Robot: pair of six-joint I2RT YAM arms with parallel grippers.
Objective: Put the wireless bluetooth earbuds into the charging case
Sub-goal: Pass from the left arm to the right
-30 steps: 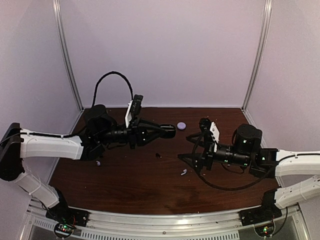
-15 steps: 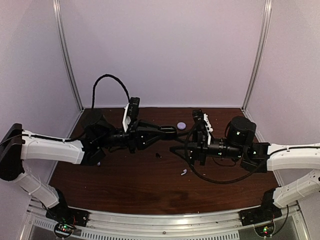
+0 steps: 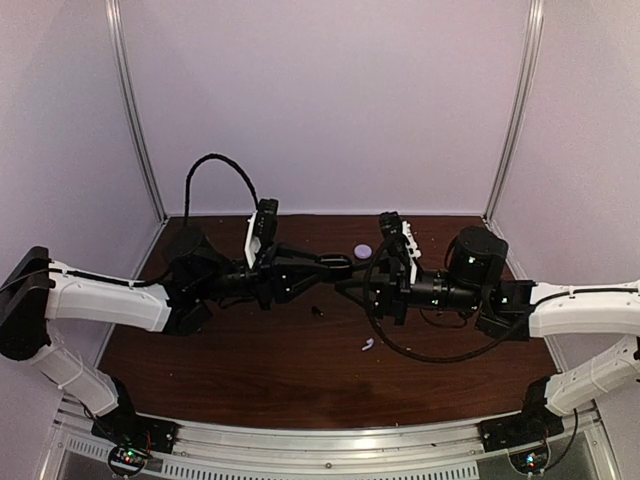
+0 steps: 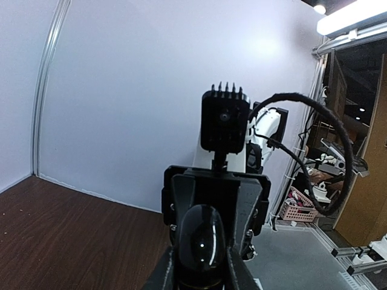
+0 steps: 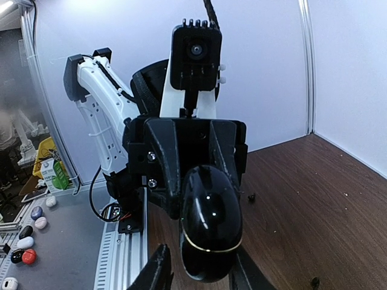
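A glossy black oval object (image 3: 337, 266) with a thin gold seam hangs above the table's middle, between both arms. My left gripper (image 4: 202, 273) is shut on it from the left. My right gripper (image 5: 202, 275) faces it head-on, its fingers closed in around the other end of the same object (image 5: 210, 229). The pale lavender charging case (image 3: 363, 251) lies shut on the table just behind the grippers. One tiny white earbud (image 3: 367, 345) lies on the wood in front of the right arm. No other earbud shows.
A tiny dark speck (image 3: 316, 310) lies on the brown table (image 3: 270, 370) below the grippers. White walls with metal posts close in the back and sides. The arms' rail (image 3: 330, 440) runs along the near edge.
My right arm swung left and forward to meet the left gripper, and its jaws narrowed from wide open to close around the black object. The left gripper kept its grip and barely moved.
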